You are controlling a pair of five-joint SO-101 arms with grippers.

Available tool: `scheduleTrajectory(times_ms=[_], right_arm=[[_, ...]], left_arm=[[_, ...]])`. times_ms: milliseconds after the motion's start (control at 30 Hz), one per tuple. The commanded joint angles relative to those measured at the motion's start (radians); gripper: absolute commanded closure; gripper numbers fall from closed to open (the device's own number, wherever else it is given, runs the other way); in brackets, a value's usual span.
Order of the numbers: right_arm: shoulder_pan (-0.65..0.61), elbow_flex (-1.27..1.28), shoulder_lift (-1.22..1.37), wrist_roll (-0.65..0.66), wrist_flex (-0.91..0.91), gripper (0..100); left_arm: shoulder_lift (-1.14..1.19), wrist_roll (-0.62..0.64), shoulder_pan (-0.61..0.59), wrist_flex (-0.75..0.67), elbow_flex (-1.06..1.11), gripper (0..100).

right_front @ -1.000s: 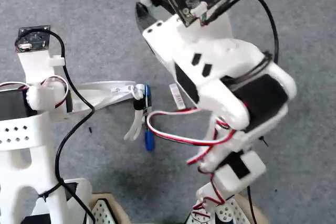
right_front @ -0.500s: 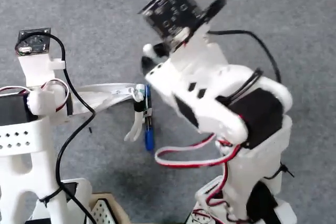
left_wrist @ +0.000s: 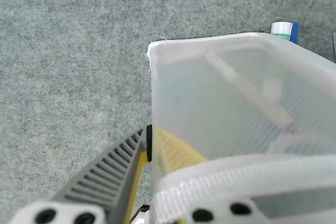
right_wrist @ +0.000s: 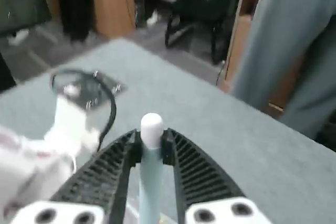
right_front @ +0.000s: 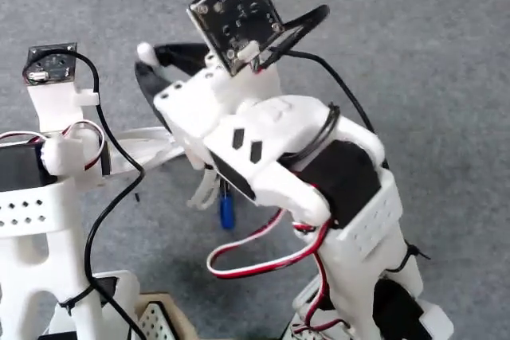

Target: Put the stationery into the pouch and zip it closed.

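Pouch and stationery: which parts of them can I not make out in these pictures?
Pouch, high view: one end hidden under the right arm.
Pouch contents, left wrist view: blurred by its cloudy wall.
Blue pen, high view: upper part under the right arm.
Pale pen, right wrist view: lower end cut off by the picture's edge.

Left arm (right_front: 60,153): base at 7 o'clock, forearm coming up the left edge, only the gripper pointing toward 3 o'clock.
Left gripper (left_wrist: 151,153): clamped on the pouch (left_wrist: 236,103), with the ribbed jaw flat against its edge.
Right arm (right_front: 335,185): rising from 5 o'clock, elbow bent, wrist held high and pointing toward 10 o'clock.
Right gripper (right_wrist: 152,141): up off the table, both ribbed jaws pinching the pen (right_wrist: 151,129), whose white cap pokes out past the tips.
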Motion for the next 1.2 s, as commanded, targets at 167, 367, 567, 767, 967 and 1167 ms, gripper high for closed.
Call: scheduleTrajectory(times_ms=[167,367,567,767,967,1167], right_arm=[[-0.008,0.002,-0.005,-0.143,-0.196,98.6],[-0.005,0.044,-0.008,-0.192,-0.227,98.6],[0.029,0.228,-0.012,-0.196,-0.334,98.6],[0.061,0.277,-0.015,-0.19,-0.353,98.6],[0.069,0.294,-0.084,-0.158,-0.204,98.6],[0.044,0.331,-0.188,-0.028,-0.072,98.6]], left_arm=[[-0.002,-0.006,0.005,0.006,0.021,97],[-0.009,-0.006,0.005,0.006,0.015,97],[-0.009,-0.006,0.005,0.006,0.015,97],[0.0,-0.006,0.005,0.005,0.016,97],[0.0,-0.002,-0.036,0.002,0.012,97],[0.0,0.0,-0.097,-0.017,0.013,97]])
